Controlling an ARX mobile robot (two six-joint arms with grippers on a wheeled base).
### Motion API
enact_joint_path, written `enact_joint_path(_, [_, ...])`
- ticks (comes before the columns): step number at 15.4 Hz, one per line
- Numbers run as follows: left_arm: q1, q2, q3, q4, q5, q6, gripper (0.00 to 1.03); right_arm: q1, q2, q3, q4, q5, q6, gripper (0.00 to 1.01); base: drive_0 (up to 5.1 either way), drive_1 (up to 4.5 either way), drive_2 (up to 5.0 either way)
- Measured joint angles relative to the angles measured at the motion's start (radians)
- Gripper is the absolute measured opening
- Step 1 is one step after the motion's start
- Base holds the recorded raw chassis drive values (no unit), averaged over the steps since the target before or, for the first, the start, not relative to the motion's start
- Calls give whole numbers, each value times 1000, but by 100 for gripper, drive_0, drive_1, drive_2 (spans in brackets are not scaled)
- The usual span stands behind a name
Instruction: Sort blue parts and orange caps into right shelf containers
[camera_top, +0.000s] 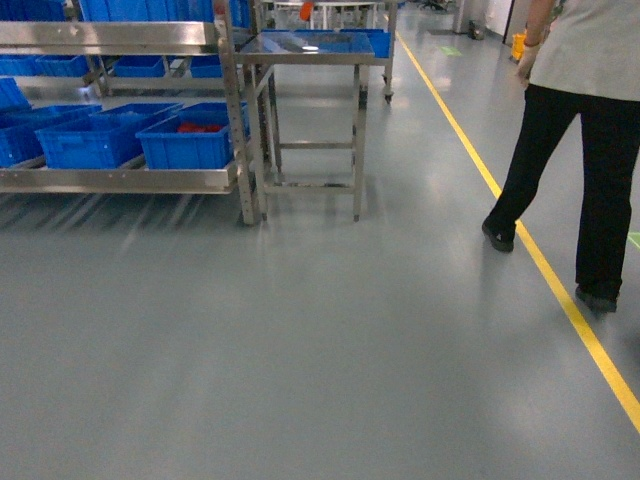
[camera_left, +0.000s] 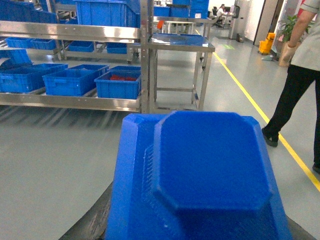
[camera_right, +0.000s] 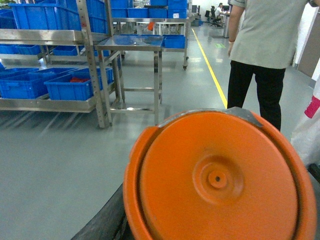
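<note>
**Parts close to both wrist cameras, shelf far left**

Head view: steel shelf (camera_top: 130, 180) far left, blue containers (camera_top: 190, 140) on its lower level, the right one with something red inside. A steel counter (camera_top: 310, 60) stands just right of the shelf. Yellow floor line (camera_top: 560, 300) on the right; a person (camera_top: 580, 120) in black trousers stands on it. No hands visible.

Left wrist view: a blue part (camera_left: 210, 165) fills the near frame. The left hand itself is mostly hidden, can't tell its opening, but it's most likely gripping the part.

Right wrist view: an orange cap (camera_right: 220, 180) fills the near frame, round face to camera. Right hand mostly hidden, opening can't be told, but most likely gripping the cap. No readable writing anywhere.
</note>
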Motion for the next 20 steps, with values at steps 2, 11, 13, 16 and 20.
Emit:
enact_joint_path(2, [0,0,0,2,1,0,42,0,0,0,1,0,0,44,7,440,-426])
enact_joint_path(11, [0,0,0,2,0,0,42,0,0,0,1,0,0,44,-7,426,-441])
enact_joint_path(13, [0,0,0,2,0,0,42,0,0,0,3,0,0,44,-1,432,-434])
enact_joint_path(16, [0,0,0,3,0,0,42,0,0,0,1,0,0,44,-2,431,-435])
enact_joint_path(20, [0,0,0,5,0,0,42,0,0,0,4,0,0,44,-3,431,-436])
